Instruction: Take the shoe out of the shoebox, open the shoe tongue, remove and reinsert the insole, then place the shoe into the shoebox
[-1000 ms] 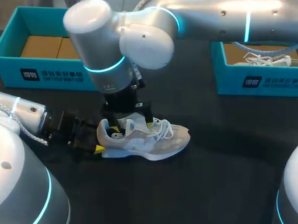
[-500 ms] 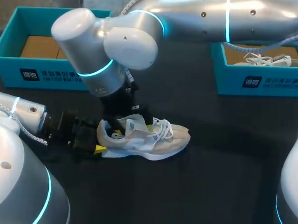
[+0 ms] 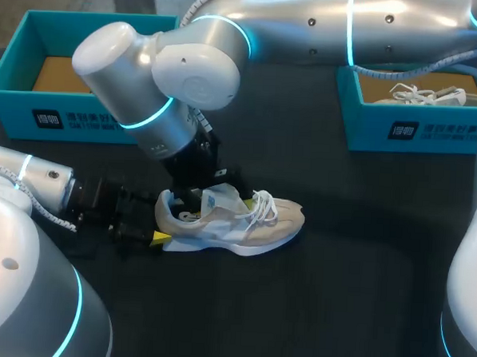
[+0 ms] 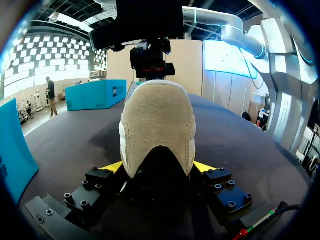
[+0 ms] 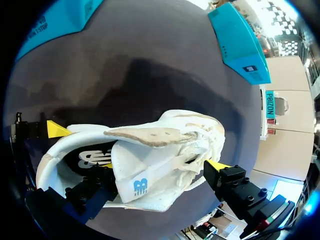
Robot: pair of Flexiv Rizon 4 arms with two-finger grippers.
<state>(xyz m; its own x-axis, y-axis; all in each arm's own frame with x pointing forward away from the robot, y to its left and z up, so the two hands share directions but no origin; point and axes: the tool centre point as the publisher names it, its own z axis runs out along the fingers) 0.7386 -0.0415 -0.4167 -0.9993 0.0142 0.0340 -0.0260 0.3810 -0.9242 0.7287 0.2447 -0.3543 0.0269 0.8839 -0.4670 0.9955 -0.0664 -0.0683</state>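
A white and beige sneaker (image 3: 236,224) lies on its sole on the black table, toe pointing right. My left gripper (image 3: 159,227) holds its heel. In the left wrist view both yellow fingertips (image 4: 112,166) press the suede heel (image 4: 157,125) from two sides. My right arm crosses in from the upper right, and its gripper (image 3: 209,196) sits at the shoe's mouth. In the right wrist view this gripper (image 5: 162,166) is open and straddles the raised tongue (image 5: 150,136). One finger is down in the shoe opening, the other outside by the laces. The dark insole is visible.
An open teal shoebox (image 3: 23,99) stands at the back left. A second teal box (image 3: 409,127) at the back right holds another white shoe (image 3: 427,94). The right arm's big elbow (image 3: 148,70) hangs over the table's left middle.
My right arm has swung leftward and its gripper has sunk lower into the shoe's mouth by the tongue. The shoe and the left gripper stayed put.
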